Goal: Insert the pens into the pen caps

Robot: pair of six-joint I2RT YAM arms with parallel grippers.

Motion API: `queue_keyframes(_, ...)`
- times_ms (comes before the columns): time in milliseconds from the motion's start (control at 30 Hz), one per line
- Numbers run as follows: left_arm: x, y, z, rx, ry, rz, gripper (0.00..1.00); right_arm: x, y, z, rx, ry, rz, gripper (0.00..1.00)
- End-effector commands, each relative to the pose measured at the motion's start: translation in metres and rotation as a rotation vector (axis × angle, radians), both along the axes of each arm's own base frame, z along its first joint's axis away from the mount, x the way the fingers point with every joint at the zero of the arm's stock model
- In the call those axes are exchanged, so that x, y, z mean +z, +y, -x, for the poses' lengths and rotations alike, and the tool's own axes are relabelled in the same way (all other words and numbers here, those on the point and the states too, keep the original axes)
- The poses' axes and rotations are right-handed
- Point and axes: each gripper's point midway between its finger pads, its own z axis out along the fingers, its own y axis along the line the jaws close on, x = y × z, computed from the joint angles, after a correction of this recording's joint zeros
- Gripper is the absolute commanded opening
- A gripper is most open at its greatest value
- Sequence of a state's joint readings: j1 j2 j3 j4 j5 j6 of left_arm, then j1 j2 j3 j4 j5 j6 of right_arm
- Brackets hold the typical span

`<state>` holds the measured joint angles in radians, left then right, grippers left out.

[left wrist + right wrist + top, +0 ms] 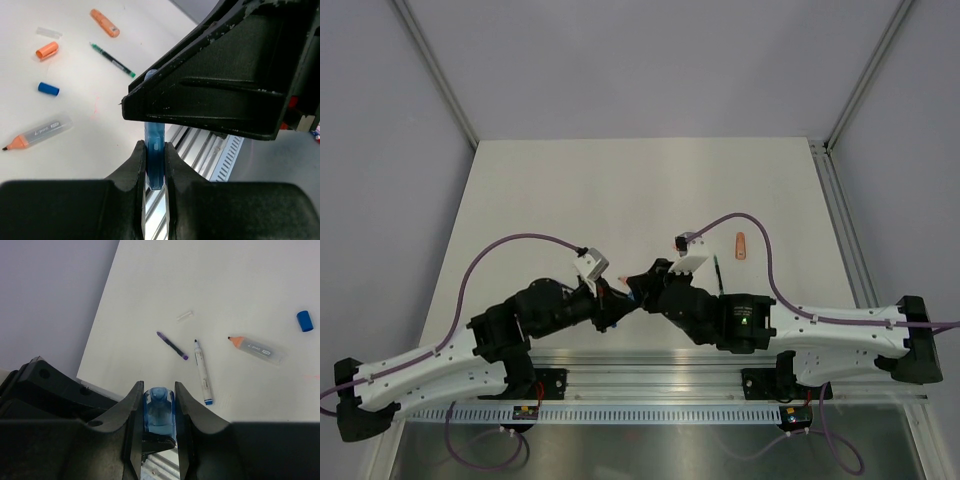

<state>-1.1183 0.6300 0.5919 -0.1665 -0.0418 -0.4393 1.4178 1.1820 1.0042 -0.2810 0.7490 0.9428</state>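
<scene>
Surface (640, 190): 1 white matt top, closed in by pale lilac-grey walls (380, 150) on 3 sides, with 2 slanting metal frame posts (435, 70) at the far corners and a slotted metal rail (660, 365) along the near edge, where both arm bases sit. 2 purple cables (510, 242) loop over the arms. Left gripper (154, 149): jaws pinching a light blue translucent piece (154, 165), held off the surface over the near edge. Right gripper (158, 388): jaws pinching a piece of the same colour at its rounded end. The 2 grippers meet tip to tip near the middle of the near edge. Whether they hold 1 item or a pen and cap together cannot be told. Loose and flat on the surface, none touching: 1 blue cap (48, 88), near 1 clear-barrelled pen with an orange tip (37, 134); 1 orange cap (47, 50); 2 clear caps (49, 32); 1 thin green pen (112, 60); 1 orange marker (105, 23), farthest from the left gripper; 1 white pen with a blue end (202, 372), just beside 1 thin purple pen (172, 345).
</scene>
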Motion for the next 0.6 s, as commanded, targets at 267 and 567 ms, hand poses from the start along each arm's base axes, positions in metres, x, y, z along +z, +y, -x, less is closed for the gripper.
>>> queue_keyframes(267,0.244,0.037,-0.040,0.278,-0.375,0.563,0.00,-0.112,0.035,0.091,0.238,0.282,0.098,0.11)
queue_keyframes(567,0.273,0.043,-0.059,0.339,-0.404,0.609,0.00,-0.120,0.063,0.107,0.335,0.297,0.134,0.08)
